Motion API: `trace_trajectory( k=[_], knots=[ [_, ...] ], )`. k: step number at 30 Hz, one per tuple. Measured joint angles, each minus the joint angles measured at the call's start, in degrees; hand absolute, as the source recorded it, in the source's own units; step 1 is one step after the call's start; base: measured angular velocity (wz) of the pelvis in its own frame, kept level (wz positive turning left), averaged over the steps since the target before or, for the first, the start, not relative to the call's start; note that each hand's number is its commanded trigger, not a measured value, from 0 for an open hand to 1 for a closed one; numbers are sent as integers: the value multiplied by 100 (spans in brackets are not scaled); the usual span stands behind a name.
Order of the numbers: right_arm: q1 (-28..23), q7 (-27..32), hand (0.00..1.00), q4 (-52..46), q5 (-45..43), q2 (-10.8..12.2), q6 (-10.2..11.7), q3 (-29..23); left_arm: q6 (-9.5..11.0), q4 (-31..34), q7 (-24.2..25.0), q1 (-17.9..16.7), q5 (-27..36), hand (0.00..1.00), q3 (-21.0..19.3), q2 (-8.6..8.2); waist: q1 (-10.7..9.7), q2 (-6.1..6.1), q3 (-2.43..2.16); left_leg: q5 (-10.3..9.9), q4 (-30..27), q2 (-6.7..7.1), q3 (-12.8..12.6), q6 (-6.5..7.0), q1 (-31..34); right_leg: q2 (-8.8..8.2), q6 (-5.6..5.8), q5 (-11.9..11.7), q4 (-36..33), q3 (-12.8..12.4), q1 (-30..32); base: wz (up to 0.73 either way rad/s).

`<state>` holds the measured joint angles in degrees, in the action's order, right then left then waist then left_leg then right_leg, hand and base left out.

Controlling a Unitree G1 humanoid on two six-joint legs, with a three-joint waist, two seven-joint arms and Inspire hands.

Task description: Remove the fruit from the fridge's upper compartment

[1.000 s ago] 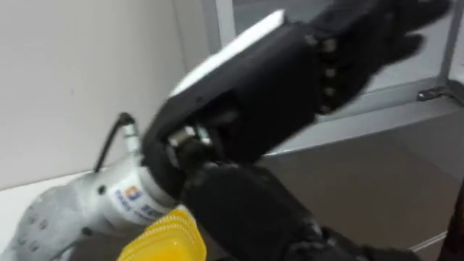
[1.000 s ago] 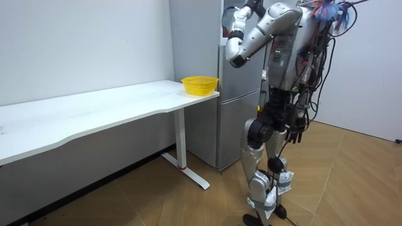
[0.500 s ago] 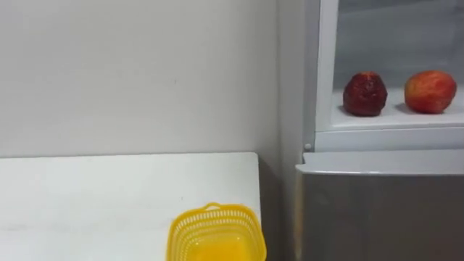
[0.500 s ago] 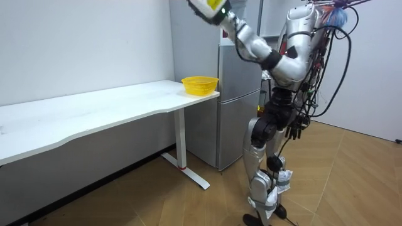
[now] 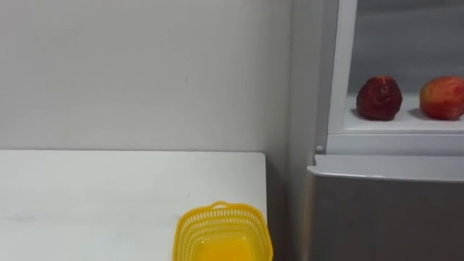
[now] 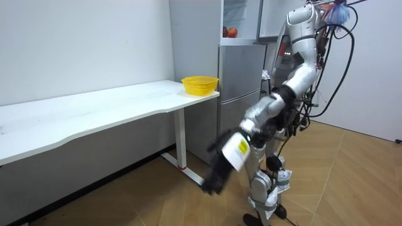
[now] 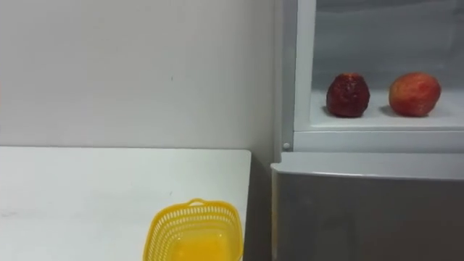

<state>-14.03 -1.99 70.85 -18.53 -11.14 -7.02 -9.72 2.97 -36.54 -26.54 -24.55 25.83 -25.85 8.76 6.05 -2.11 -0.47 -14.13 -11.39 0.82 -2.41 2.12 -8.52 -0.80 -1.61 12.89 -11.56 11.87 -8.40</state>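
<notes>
Room view: before the fridge (image 6: 242, 75) the left hand (image 6: 217, 177) hangs low near the floor — open or closed, I cannot tell; the right hand (image 6: 295, 127) by the hip likewise. The left wrist's yellow label (image 6: 237, 150) is unreadable. Dark red fruit (image 5: 377, 98) and apple (image 5: 442, 98) sit near the upper shelf's (image 5: 391, 122) front edge.

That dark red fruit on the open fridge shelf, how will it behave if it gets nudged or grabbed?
The dark red fruit looks rounded, so it would probably roll on the flat shelf. Its rough-looking skin probably isn't slippery.
</notes>
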Motion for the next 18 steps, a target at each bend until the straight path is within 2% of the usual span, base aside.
trace_trajectory(
  k=[2, 4, 7, 12, 14, 15, 17, 18],
  knots=[
    [30, -24, 0, -3, -4, 1, -26, 4, -55, -840, 312, 90, -17, 0, 379, -53, 5, 45, 21, -16, 6, 5, -21, 18, -45, -4, 10, 5, 4, -19, -40, -2],
    [56, -51, 0, -28, -3, 8, -51, 9, -178, -1298, 519, 131, -41, 0, 628, -122, -46, 25, 26, -36, 7, 1, -54, 28, -69, -5, 16, 9, 22, -32, -69, -3],
    [160, -66, 0, -19, -4, 27, -46, 176, -381, -1805, 943, 267, -642, 0, 1069, -127, -215, 14, 34, -35, -3, 0, -44, 28, -52, -10, 23, 13, 18, -6, -69, 4],
    [227, 22, 0, -112, 27, 28, 0, 177, -443, -2085, 1592, 602, -1435, 0, 1554, -122, -436, 12, 37, -32, 1, -8, -59, 23, -12, 3, 21, 13, 34, -29, -37, -1],
    [215, 208, 0, -415, 80, 44, 10, 252, -460, -2082, 1843, 781, -1768, 0, 2022, -125, -510, 9, 39, -30, 15, -7, -114, 24, 39, -1, 22, 13, -23, -76, 71, -13],
    [222, 274, 0, -492, 120, 49, 30, 292, -463, -2084, 1896, 836, -1858, 0, 2127, -129, -528, 14, 36, -26, 22, -8, -140, 23, 55, -2, 22, 13, -28, -92, 102, -16],
    [257, 523, 0, -771, 268, 86, 247, 291, -460, -2090, 2086, 980, -2100, 0, 2398, -137, -609, 48, 28, -3, 84, -10, -244, 26, 66, 4, 22, 13, -43, -166, 178, -18],
    [253, 596, 0, -871, 306, 106, 278, 290, -451, -2089, 2121, 1011, -2104, 0, 2427, -139, -619, 57, 29, 0, 103, -11, -271, 25, 55, 8, 22, 13, -48, -198, 189, -27]
  ],
)
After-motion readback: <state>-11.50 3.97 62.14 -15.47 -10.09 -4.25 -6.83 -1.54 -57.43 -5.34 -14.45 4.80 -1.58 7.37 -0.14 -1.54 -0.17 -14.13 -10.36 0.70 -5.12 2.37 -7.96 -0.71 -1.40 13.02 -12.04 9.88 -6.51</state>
